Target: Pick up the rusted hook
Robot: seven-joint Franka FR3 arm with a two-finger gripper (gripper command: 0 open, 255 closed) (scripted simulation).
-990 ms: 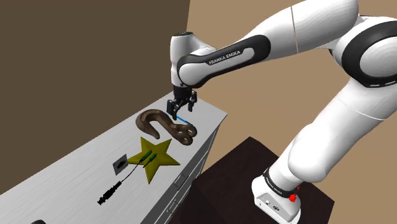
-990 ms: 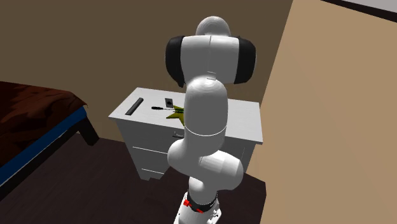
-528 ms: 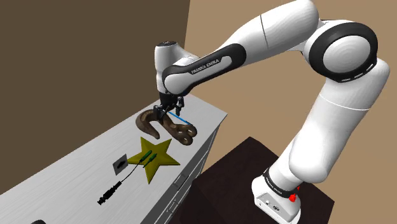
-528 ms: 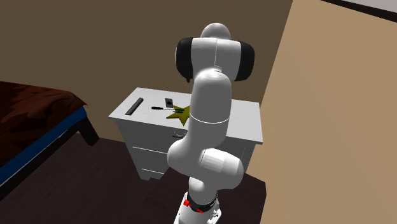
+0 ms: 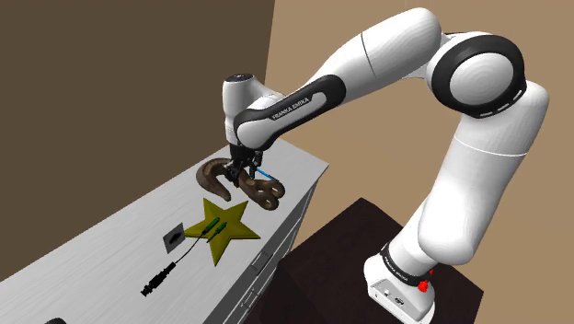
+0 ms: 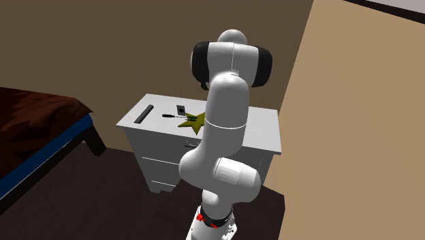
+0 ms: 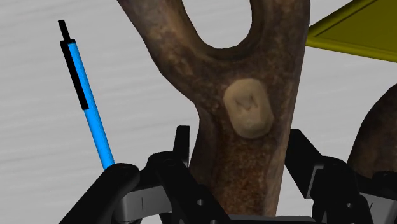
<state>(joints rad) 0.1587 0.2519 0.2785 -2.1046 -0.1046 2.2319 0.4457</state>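
The rusted hook [image 5: 264, 190] is a brown, pitted piece lying on the white dresser top [image 5: 110, 241], its curved end towards the wall. My gripper [image 5: 241, 172] has come straight down over its middle. In the wrist view the hook's shank [image 7: 248, 108] runs up between the two black fingers [image 7: 182, 150], which stand open on both sides of it, so my gripper [image 7: 239, 144] is not yet shut on the hook. The hook still rests on the surface.
A blue pen [image 7: 92, 108] lies just beside the hook. A yellow star [image 5: 221, 230], a small dark square [image 5: 174, 239] and a black plug with cable [image 5: 164, 273] lie further along. The dresser's edge [image 5: 304, 189] is close. A bed [image 6: 34, 129] stands beyond.
The arm swung a little to the shoulder view's left and lowered onto the hook. The fingers, open before, are still open around its shank.
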